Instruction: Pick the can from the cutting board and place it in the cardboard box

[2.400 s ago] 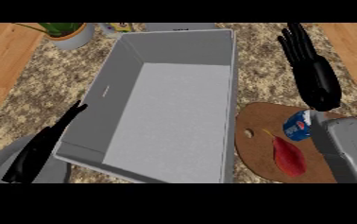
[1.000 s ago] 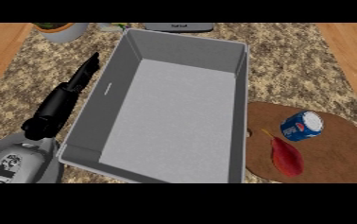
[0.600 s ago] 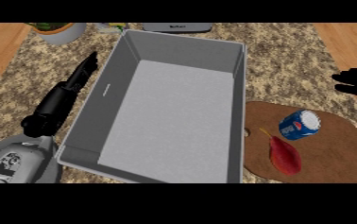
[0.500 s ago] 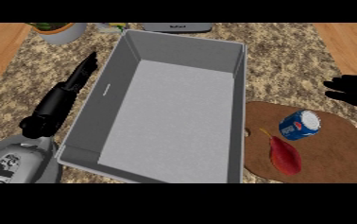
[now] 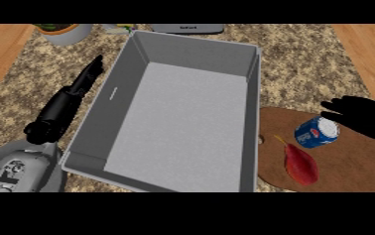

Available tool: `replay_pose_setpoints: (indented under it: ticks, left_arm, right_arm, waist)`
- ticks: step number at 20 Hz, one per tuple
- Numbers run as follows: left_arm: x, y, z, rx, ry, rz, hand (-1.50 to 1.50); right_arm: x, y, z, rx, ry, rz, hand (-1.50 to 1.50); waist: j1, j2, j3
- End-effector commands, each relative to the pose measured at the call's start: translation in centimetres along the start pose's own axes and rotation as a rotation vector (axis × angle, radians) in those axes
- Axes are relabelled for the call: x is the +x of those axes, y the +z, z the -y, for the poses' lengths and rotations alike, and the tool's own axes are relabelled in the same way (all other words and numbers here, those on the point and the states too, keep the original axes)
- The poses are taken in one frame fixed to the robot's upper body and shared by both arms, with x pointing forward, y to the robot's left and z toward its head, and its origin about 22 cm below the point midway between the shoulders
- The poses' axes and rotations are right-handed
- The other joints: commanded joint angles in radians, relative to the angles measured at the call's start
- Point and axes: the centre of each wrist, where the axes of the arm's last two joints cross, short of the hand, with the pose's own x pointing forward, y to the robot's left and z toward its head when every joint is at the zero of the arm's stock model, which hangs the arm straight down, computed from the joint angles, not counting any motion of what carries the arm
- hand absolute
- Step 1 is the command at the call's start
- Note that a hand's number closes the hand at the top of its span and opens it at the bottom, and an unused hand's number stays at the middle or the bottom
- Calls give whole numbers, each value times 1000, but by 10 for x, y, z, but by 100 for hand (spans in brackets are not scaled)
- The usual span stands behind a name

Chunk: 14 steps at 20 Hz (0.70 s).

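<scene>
A blue can with a white and red label stands upright on the brown cutting board at the lower right. My right hand comes in from the right edge, fingers spread and open, just right of and above the can, not closed on it. The large grey box stands open in the middle with nothing inside. My left hand lies open with straight fingers along the box's left outer wall, the grey forearm below it.
A red chilli pepper lies on the board below the can. A white plant pot stands at the far left, and a dark appliance behind the box. Wooden edges flank the speckled counter.
My right hand has come back into view from the right edge and moved down and left toward the can. The can, box and left hand have stayed put.
</scene>
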Motion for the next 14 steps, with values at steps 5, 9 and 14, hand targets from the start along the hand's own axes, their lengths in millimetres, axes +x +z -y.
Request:
replay_pose_setpoints:
  ticks: [5,9,14]
  left_arm:
    - [1,-4,0,-2,19,12,0]
    - [5,-7,-4,-18,9,5,0]
    - [9,12,1,-9,5,-6,0]
  right_arm:
    - [-5,-8,-23,-25,39,-72,-150]
    - [7,-28,-38,-20,53,-77,-150]
    - [-3,-28,-38,18,97,-116,-150]
  waist:
    - [3,2,0]
    - [5,2,0]
    - [8,1,0]
